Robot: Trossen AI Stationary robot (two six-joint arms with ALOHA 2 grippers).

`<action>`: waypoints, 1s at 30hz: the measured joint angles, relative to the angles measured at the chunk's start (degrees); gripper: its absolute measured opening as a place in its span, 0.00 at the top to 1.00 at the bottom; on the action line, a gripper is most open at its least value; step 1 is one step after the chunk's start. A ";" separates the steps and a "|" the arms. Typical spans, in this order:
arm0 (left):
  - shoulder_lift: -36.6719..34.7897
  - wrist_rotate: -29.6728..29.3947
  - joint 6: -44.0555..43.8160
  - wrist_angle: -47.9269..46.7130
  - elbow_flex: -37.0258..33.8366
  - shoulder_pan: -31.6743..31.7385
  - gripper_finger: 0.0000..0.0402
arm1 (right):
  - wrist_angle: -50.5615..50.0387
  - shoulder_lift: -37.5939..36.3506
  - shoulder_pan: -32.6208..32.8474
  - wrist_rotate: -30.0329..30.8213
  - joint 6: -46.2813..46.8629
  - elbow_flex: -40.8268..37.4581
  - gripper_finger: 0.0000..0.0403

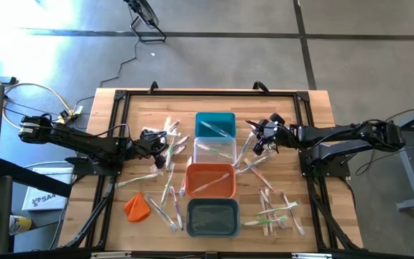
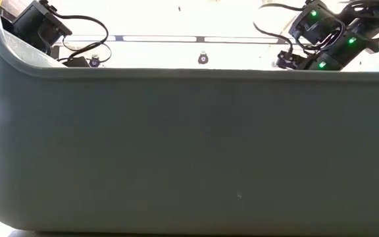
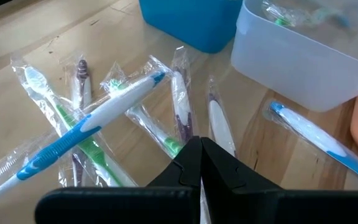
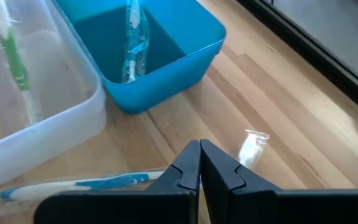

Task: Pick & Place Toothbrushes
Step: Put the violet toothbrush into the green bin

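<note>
The middle of the tabletop [image 1: 315, 108] is blocked by a column of four bins [image 1: 214, 176]. Both sides are strewn with toothbrushes [image 1: 165, 147]. Bare wood is left along the far edge and at the near left corner beside the orange lump [image 1: 136, 207].

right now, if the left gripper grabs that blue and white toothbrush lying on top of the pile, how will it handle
The blue and white toothbrush looks stiff and light, so it should lift without sagging. It rests across other wrapped toothbrushes, so a push could make it slide or pivot. Its smooth handle may slip between the fingers of the left gripper.
</note>
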 joint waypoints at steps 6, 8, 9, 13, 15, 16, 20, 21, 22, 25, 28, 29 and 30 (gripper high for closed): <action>0.00 0.02 0.00 -0.02 -0.01 0.01 1.00 | -0.02 0.00 0.01 -0.10 0.00 -0.02 0.99; 0.00 0.02 0.00 -0.02 0.00 0.00 1.00 | -0.02 0.00 0.01 -0.10 0.00 -0.01 0.99; 0.00 0.02 0.00 -0.02 -0.01 -0.01 1.00 | -0.01 0.00 0.01 -0.10 0.00 0.00 0.99; 0.00 0.02 -0.02 -0.04 -0.01 0.00 1.00 | -0.01 0.00 0.00 -0.12 0.00 0.00 0.99; 0.00 0.02 0.00 -0.04 -0.01 0.02 1.00 | 0.00 0.00 0.01 -0.13 0.00 0.00 0.99; 0.00 0.02 0.00 -0.07 0.00 -0.01 1.00 | -0.02 0.00 0.00 -0.14 0.00 0.00 0.99; 0.00 0.02 -0.02 -0.05 -0.01 0.01 1.00 | 0.00 0.00 0.01 -0.19 0.00 0.00 0.99; 0.00 0.02 -0.01 -0.04 -0.01 -0.01 1.00 | 0.00 0.00 0.01 -0.19 0.00 -0.02 0.99; 0.00 0.02 -0.01 -0.04 -0.01 0.00 1.00 | -0.02 0.00 0.01 -0.19 0.00 0.00 0.99; 0.00 0.02 -0.01 -0.04 0.01 -0.01 1.00 | -0.01 0.00 0.01 -0.19 0.00 0.00 0.99; 0.00 0.02 -0.01 -0.04 -0.01 0.01 1.00 | 0.00 0.00 -0.01 -0.93 0.00 0.00 0.99; 0.00 0.02 -0.02 -0.04 -0.01 0.00 1.00 | 0.02 0.00 -0.01 -1.72 0.00 0.00 0.99; 0.00 0.02 0.00 -0.02 0.01 0.00 1.00 | 0.08 0.00 0.00 -2.23 0.00 0.00 0.99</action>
